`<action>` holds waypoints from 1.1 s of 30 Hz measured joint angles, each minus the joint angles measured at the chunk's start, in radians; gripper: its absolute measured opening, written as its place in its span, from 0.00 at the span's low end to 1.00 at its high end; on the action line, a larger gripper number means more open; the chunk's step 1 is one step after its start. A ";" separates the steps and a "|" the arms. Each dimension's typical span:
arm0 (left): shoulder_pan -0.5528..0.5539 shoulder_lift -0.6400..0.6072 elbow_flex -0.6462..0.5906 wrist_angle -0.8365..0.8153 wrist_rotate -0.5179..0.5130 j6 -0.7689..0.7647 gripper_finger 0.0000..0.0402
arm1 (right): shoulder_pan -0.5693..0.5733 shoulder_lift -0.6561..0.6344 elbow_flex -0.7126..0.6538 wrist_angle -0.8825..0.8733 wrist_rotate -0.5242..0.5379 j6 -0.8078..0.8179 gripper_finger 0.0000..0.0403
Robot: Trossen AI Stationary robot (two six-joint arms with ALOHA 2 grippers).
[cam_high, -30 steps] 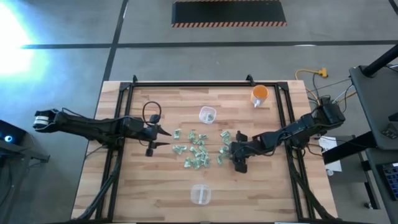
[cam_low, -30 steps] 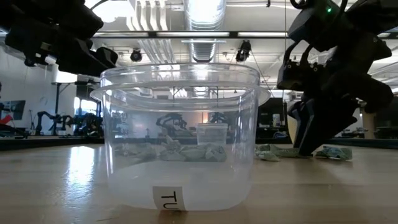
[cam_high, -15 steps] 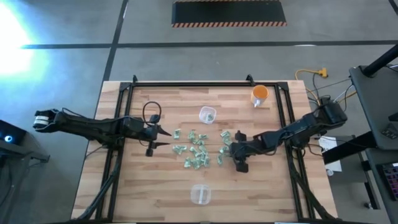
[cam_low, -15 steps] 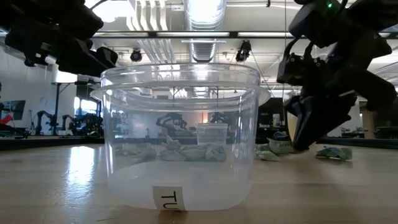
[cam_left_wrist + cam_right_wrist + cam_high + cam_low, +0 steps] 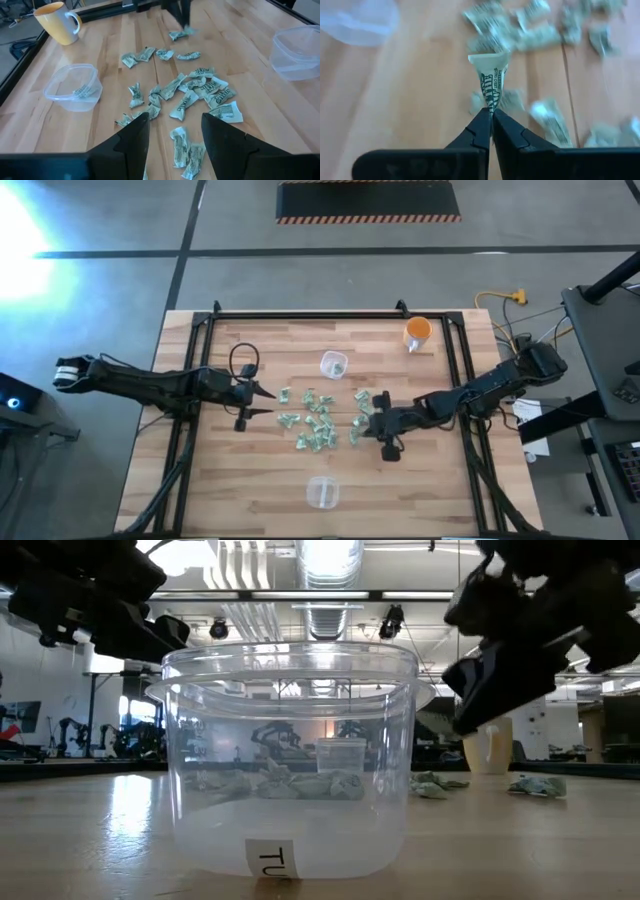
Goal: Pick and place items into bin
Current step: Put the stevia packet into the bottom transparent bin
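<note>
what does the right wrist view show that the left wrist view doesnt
Only the right wrist view shows the right gripper shut on one wrapped piece, pinched by its twisted end. Only the left wrist view shows the yellow mug, the small clear container with a piece inside, and the left gripper open above the pile. Both show the scattered green-and-white wrapped pieces on the wooden table and a clear tub.
</note>
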 joint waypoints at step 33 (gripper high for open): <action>0.000 0.006 0.000 -0.007 0.000 0.000 0.41 | 0.099 0.512 0.695 -0.212 -0.276 -0.384 0.02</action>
